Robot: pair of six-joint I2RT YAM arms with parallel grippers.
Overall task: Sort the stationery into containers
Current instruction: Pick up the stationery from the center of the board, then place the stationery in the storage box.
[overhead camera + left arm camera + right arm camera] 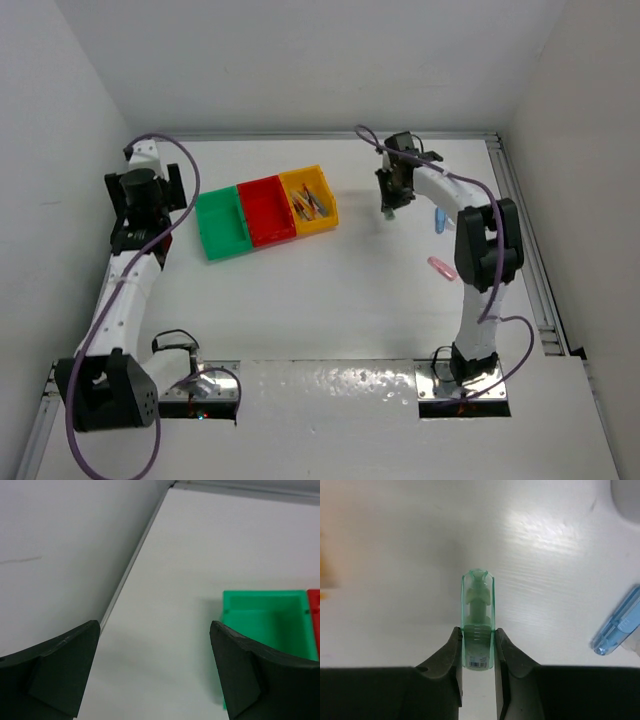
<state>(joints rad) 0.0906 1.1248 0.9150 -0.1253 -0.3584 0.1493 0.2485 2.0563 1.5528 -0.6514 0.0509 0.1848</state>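
Your right gripper (479, 645) pinches the pale-green stick (478, 605) by its bottom end, so most of it pokes out, easy to drop in a bin. It is off the table (395, 540) now. The yellow bin (320, 226) is well to its left. Your left gripper (154, 630) is wide open, with nothing in it, near the green bin (262, 594).

White table (340, 300) fills middle of my overhead view. White walls (300, 60) top, left, right. Metal rail (527, 250) along table's right edge.
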